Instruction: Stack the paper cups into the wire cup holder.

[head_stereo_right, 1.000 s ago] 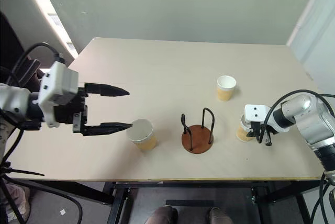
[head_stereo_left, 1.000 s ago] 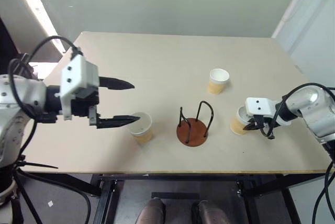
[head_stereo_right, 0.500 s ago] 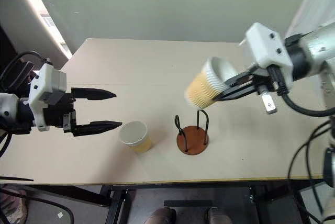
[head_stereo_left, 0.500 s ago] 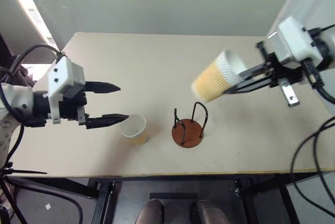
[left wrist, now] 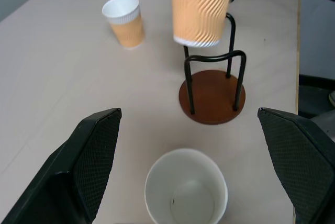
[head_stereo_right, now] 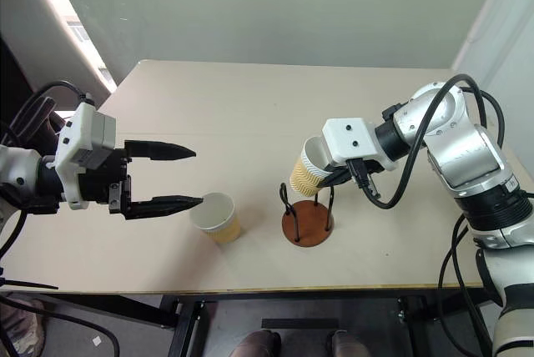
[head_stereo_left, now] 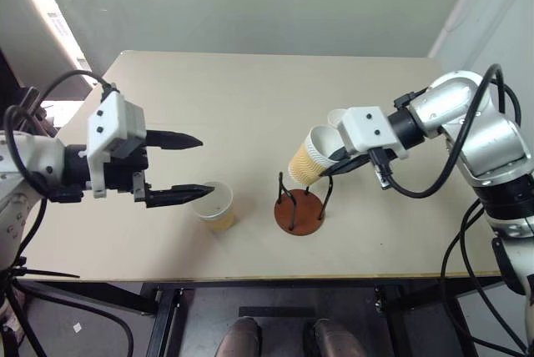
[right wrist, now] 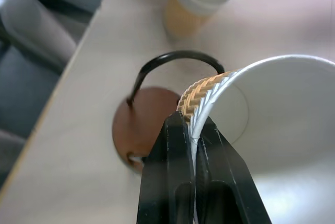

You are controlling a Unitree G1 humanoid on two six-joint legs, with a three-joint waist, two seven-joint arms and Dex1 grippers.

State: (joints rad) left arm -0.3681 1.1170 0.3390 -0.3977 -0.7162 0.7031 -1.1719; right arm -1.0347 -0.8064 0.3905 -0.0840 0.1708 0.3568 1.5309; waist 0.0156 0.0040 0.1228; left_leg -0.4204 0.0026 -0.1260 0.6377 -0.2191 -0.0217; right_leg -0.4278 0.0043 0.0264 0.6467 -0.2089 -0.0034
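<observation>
Pinching the rim of a paper cup [head_stereo_left: 307,161] between its two black fingers, the right gripper [right wrist: 191,130] is clamped shut on the cup wall, one finger inside and one outside. Its arm reaches in from the robot's right with the elbow bent, the white wrist block angled down toward the middle of the table [head_stereo_left: 250,90]. The held cup hangs tilted, mouth facing up toward the gripper and its base directly above the wire cup holder [head_stereo_left: 299,207], apart from it and not yet between the wires.

The left gripper [head_stereo_left: 193,167] is held level over the table's left side, pointing toward the centre, its two long black tapered fingers spread wide and holding nothing. A second cup [head_stereo_left: 215,205] stands upright on the table just past the lower fingertip. In the left wrist view this cup [left wrist: 186,194] sits between the two textured finger pads [left wrist: 97,145], with space on both sides.

A third cup [left wrist: 124,20] stands upright farther back on the table, beyond the holder.

All three cups are tapered, tan with a rippled embossed outside, white inside with a rolled white rim. The holder is a round reddish-brown disc with thin black wire arches rising from it. The table is pale, smooth and matte.
</observation>
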